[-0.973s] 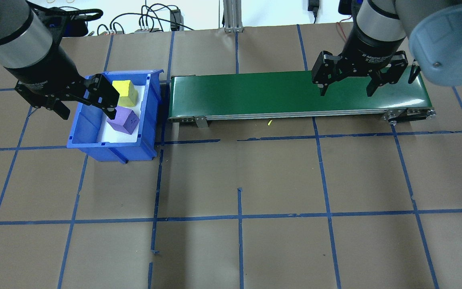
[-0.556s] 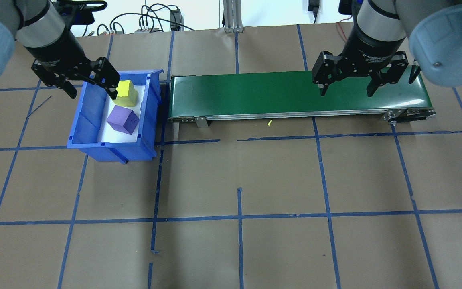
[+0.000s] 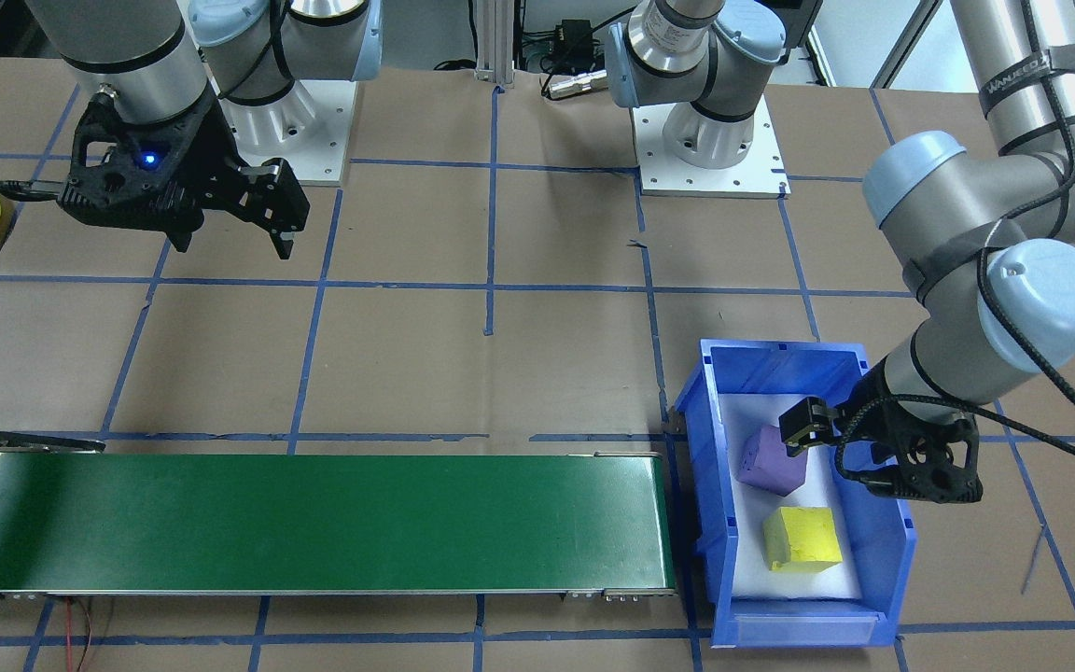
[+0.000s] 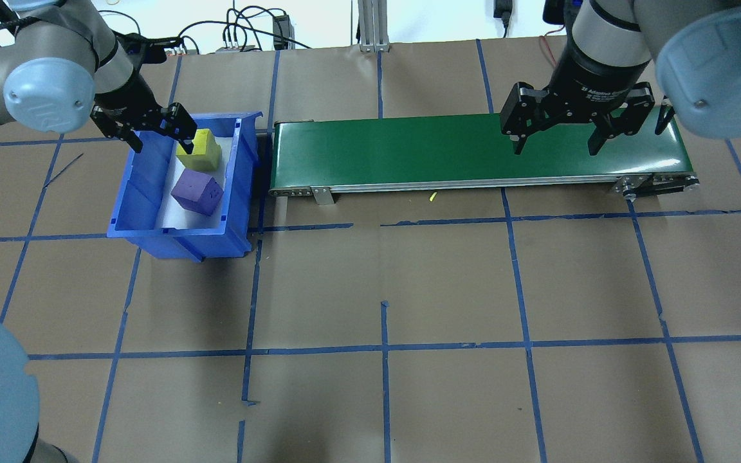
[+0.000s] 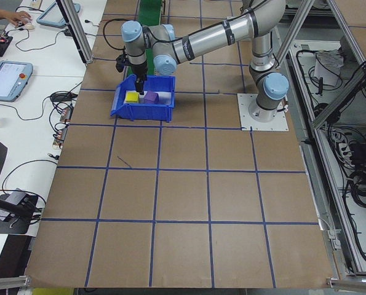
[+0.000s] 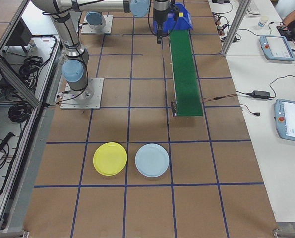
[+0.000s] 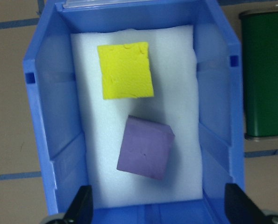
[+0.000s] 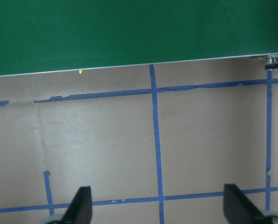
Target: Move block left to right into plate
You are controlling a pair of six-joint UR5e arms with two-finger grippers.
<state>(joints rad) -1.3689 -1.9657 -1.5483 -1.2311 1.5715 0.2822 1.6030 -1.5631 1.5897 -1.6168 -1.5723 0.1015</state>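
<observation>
Below the left pincer, spread apart over the blue rectangular plastic bin: yellow foam block, purple foam block, awaiting pickup. Right pincer spread apart above bare table beside green conveyor belt, probably waiting to receive.

Yellow block and tilted purple block lie apart on white foam; yellow plate sits empty.

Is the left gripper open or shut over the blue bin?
Open. The left gripper has its fingers spread wide over the blue bin, holding neither the yellow block nor the purple block.
</observation>
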